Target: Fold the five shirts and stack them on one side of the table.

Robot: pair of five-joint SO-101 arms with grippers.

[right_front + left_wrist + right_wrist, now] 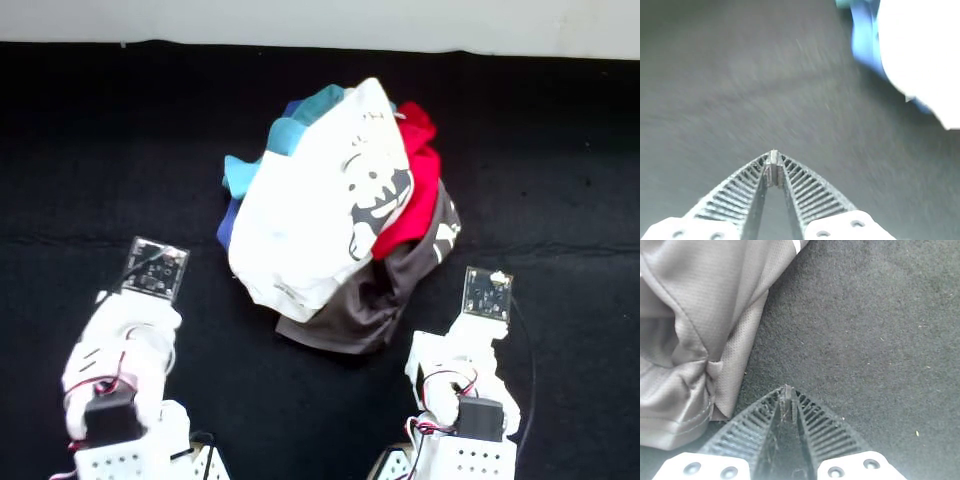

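Separating stage: white shirt (310, 210) lies topmost; left gripper (773, 153) and right gripper (786, 389) closed, empty; advisable to pinch that layer alone.

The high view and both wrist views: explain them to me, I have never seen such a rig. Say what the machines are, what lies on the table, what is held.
The machines are two small robot arms, left arm and right arm, at a black table. The high view looks down from a fixed camera. Each wrist view comes from a camera on one arm, looking along its claw. On the table five crumpled shirts lie piled together: a white shirt on top, with a teal shirt, blue shirt, red shirt and dark grey shirt under it. The left claw and right claw are both shut, holding nothing.
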